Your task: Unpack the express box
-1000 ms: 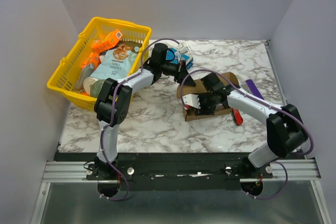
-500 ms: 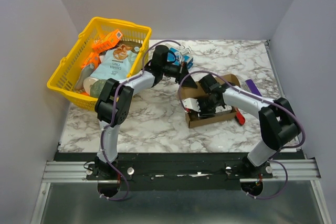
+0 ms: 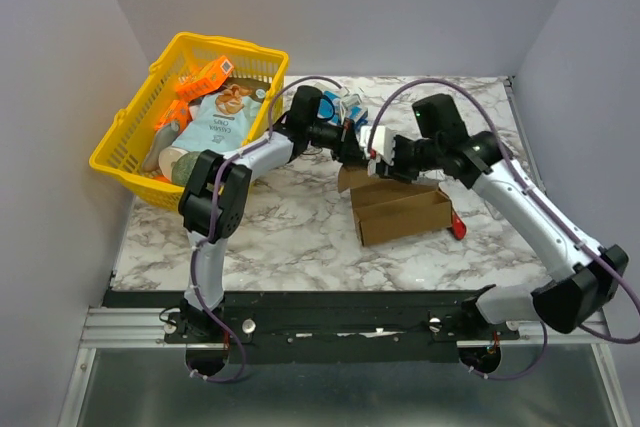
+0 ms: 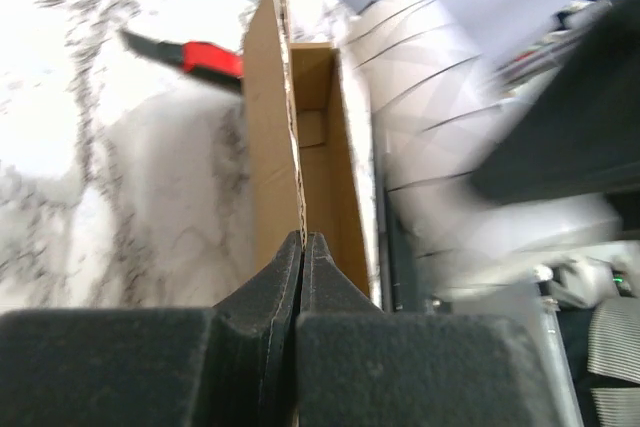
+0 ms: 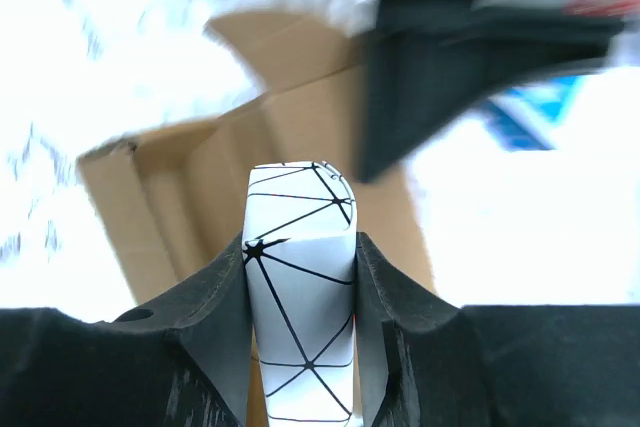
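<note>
One item looks to be out already. The right gripper (image 5: 300, 243) has its fingers clamped on both sides of a white packet (image 5: 300, 197) printed with thin black lines. It holds the packet in the air, with the open express box (image 3: 402, 210) below and beyond the fingertips on the marble table (image 3: 290, 227).

My left gripper (image 4: 303, 247) has its fingers pressed together on the thin edge of the carton's end flap (image 4: 268, 97), pinching it upright. From those fingertips the carton runs straight away, and its inside is open to view. What I can see of the interior from the left wrist is bare cardboard, but the near end is hidden behind the fingers, so I can't call it empty.

A red-handled cutter (image 3: 455, 223) lies on the table just beside the far end of the carton, well away from both sets of fingers.

My read is that opening is done and the packet is clear. I'd say what's left is setting the packet down, checking for more contents, and releasing the flap.
</note>
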You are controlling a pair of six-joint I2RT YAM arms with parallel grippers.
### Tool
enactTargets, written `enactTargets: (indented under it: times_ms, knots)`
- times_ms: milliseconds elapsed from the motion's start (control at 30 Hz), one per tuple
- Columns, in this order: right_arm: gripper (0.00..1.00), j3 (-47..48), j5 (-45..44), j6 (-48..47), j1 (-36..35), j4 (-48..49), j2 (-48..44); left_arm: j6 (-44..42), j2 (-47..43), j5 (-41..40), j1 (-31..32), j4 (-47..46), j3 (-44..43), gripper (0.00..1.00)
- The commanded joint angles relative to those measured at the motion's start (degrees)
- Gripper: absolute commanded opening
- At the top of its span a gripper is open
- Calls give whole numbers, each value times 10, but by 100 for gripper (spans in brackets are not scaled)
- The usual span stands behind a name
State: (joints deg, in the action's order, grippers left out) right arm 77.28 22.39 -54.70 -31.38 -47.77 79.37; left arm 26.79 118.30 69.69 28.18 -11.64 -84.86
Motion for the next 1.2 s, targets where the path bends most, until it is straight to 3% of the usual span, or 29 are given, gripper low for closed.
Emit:
enactTargets:
  times_ms: [0,167,267,400,533,733,767,867,900,967,1000,1033,1067,1100,1167]
  knots:
    - [0,34,-11,144,12,-23,-55,-178,-58,-144,-4,230,-59,3]
    - [0,-3,-108,355,65,20,-121,-179,-102,-272,-36,330,-50,3]
    - [0,-40,-115,444,132,29,-126,-176,-153,-299,-68,338,3,15]
    - [0,-101,-55,485,206,50,-78,-191,-206,-312,-80,347,46,15]
    - [0,-162,33,489,231,138,-17,-185,-206,-313,-79,335,72,21]
    - [1,-151,99,525,259,188,99,-242,-188,-314,-70,348,63,31]
    - [4,-145,108,522,263,188,124,-252,-187,-315,-66,354,54,33]
    - [34,-114,109,517,272,186,167,-286,-186,-319,-57,369,41,43]
    - [53,-107,109,514,278,183,176,-294,-190,-311,-52,372,40,45]
    - [69,-86,79,507,284,179,188,-305,-189,-290,-49,377,35,51]
    - [98,-80,63,505,295,180,189,-305,-190,-285,-46,380,34,61]
    - [100,-71,34,506,301,180,185,-305,-192,-284,-44,378,32,69]
    - [100,-50,28,506,307,177,181,-304,-194,-280,-42,377,30,89]
    - [100,-31,25,501,311,171,175,-304,-202,-279,-41,375,29,99]
    - [100,-2,7,474,323,148,159,-304,-209,-279,-39,371,21,99]
